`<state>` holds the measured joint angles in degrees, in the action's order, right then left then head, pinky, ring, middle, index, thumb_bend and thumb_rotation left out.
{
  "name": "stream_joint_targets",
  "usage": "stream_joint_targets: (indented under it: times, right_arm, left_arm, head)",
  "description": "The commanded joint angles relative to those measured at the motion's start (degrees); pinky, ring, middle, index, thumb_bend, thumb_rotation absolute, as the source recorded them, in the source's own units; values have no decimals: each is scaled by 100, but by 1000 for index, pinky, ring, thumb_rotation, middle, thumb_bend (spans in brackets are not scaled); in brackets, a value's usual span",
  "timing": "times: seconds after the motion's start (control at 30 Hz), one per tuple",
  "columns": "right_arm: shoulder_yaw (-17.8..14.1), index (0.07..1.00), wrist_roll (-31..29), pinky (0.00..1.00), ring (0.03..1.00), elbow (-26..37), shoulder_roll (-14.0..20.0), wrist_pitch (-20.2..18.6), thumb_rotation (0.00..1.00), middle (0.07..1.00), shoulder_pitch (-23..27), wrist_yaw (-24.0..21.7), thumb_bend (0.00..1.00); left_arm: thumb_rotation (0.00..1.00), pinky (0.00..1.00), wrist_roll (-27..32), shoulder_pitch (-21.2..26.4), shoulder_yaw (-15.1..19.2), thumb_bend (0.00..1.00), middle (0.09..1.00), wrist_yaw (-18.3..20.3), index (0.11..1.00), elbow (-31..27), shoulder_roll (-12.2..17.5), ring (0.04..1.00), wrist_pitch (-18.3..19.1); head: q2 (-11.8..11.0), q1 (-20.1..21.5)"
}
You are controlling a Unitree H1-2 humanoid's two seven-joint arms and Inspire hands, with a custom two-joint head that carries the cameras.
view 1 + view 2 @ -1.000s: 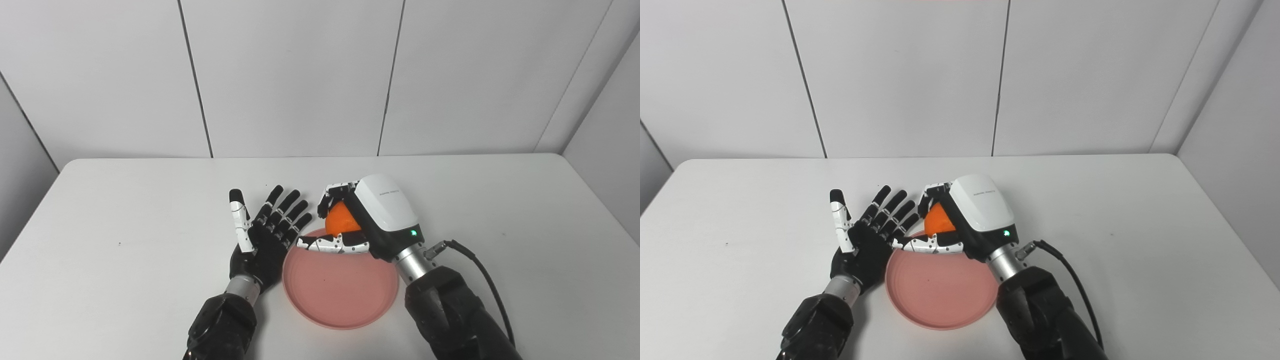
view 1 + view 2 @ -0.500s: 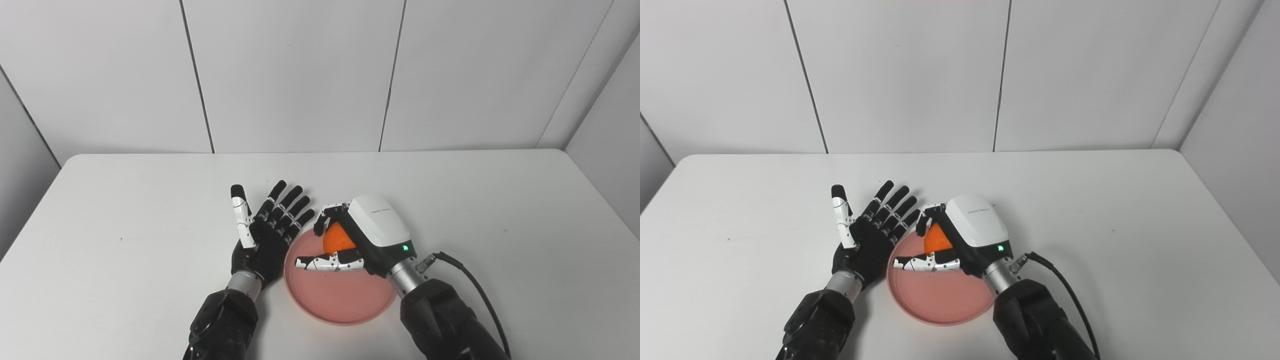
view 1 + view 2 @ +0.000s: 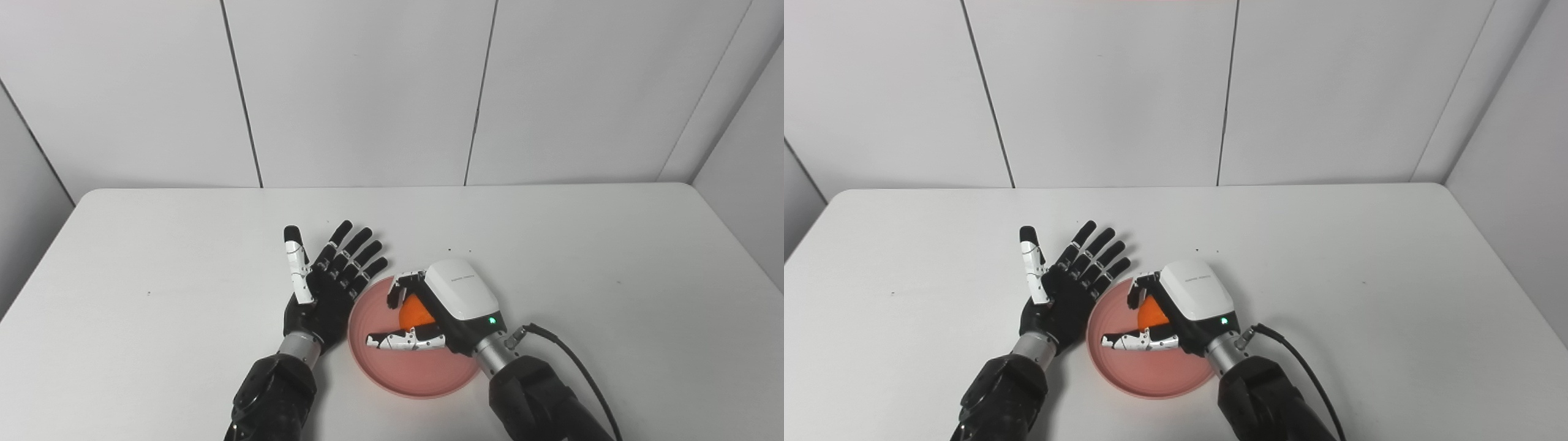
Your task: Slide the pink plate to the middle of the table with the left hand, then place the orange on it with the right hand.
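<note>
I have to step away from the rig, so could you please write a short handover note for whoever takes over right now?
Left robot hand: open, holding nothing, beside the pink plate's left rim.
Right robot hand: shut on the orange, over the plate.
Done: the plate sits near the middle of the table.
Left: whether the orange touches the plate cannot be told; lower it if needed, release, and withdraw the right robot hand.
</note>
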<state>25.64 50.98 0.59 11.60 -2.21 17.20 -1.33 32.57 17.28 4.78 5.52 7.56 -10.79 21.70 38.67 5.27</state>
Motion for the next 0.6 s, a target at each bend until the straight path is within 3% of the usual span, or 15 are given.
stream_joint_targets:
  times: [0.0,0.17,0.57]
  right_arm:
    - [-24,468,-3,187,258,128,5,312,733,349,136,226,554]
    - [-15,431,19,173,238,81,8,380,722,324,94,270,556]
    - [34,490,26,173,244,81,-1,380,688,341,56,271,558]
  left_arm:
    - [961,729,-174,-86,-12,846,817,-242,893,128,-39,794,289]
    - [965,715,-152,-102,-8,840,816,-257,899,116,-62,791,289]
    - [956,687,-154,-115,2,845,811,-265,893,154,-67,786,251]
  head:
    - [3,-4]
    - [15,-11]
    - [2,-10]
